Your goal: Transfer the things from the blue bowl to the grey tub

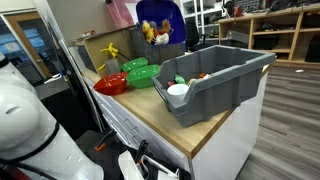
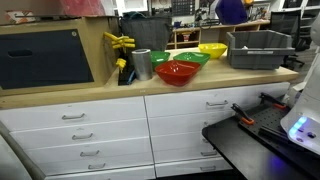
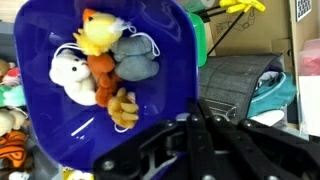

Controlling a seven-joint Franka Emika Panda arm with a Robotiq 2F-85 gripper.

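The blue bowl [image 3: 60,120] fills the wrist view, with several small soft pieces [image 3: 100,65] inside, white, yellow, orange and grey. My gripper [image 3: 190,120] is shut on the bowl's rim. In the first exterior view the bowl [image 1: 160,15] [image 2: 232,10] hangs tilted, high above the counter, with yellow and orange pieces [image 1: 151,33] showing in its mouth. The grey tub [image 1: 235,75] [image 2: 262,45] stands on the counter below, off to one side. It holds a white cup [image 1: 178,90] and small green and red things.
A red bowl [image 1: 110,85] [image 2: 178,72] and a green bowl [image 1: 143,73] [image 2: 190,58] sit on the wooden counter. A yellow bowl [image 2: 212,50] and a metal can [image 2: 141,63] stand nearby. A dark fabric bin [image 3: 235,80] shows beside the bowl.
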